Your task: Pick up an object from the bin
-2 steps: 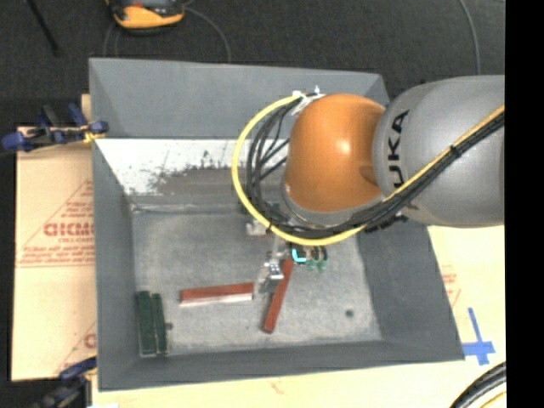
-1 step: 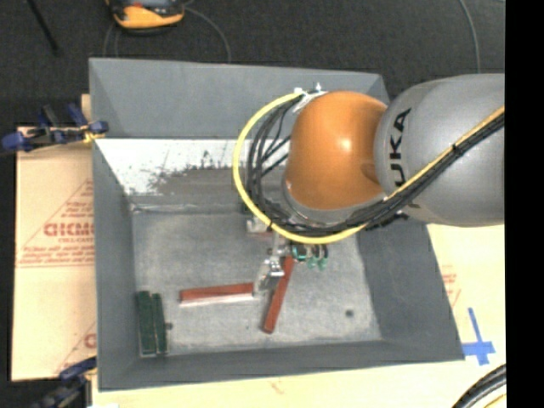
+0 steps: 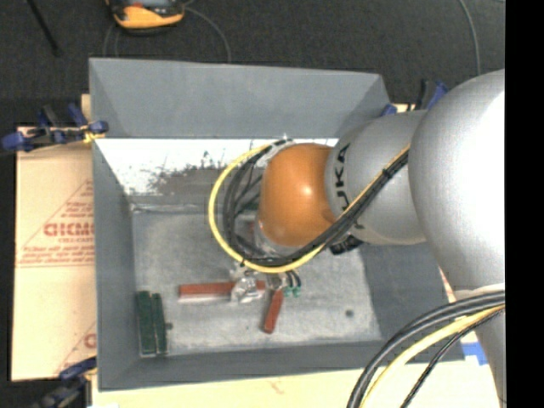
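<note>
Red-brown bar (image 3: 206, 291) is laid flat on the bin (image 3: 113, 253) floor, toward the front, its right end just beside the gripper (image 3: 247, 289). Whether the gripper is spread or clamped cannot be told. A square, centred grasp is advised, so that the second bar (image 3: 272, 313) nearby is not caught.

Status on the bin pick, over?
Gripper low over bin floor, at right end of the red-brown bar lying flat. Second red-brown bar tilted close beside it. Two dark green blocks side by side, apart, in the near-left corner.

Two red-brown bars (image 3: 204, 291) (image 3: 272, 314), two dark green blocks (image 3: 151, 323)
</note>
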`<state>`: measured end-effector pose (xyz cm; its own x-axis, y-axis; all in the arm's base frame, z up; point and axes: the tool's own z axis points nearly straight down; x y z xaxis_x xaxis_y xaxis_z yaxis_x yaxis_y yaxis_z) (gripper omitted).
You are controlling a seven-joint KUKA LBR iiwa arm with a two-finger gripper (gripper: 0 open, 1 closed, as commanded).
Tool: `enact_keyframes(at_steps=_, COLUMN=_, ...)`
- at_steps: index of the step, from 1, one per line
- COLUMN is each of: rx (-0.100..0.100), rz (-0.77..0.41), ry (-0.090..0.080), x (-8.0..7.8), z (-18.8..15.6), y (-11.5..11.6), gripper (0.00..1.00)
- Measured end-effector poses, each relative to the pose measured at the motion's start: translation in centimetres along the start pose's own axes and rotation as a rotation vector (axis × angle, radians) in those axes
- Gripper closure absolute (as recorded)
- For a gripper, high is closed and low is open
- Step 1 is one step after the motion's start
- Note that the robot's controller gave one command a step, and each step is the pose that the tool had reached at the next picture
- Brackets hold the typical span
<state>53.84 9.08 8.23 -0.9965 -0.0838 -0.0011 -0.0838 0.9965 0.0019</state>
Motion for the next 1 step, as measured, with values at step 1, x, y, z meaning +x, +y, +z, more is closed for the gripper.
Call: enact_keyframes(at_steps=1, rx=0.0, rz=0.001, ry=0.0, x=0.0, z=0.0, y=0.0, gripper=1.0)
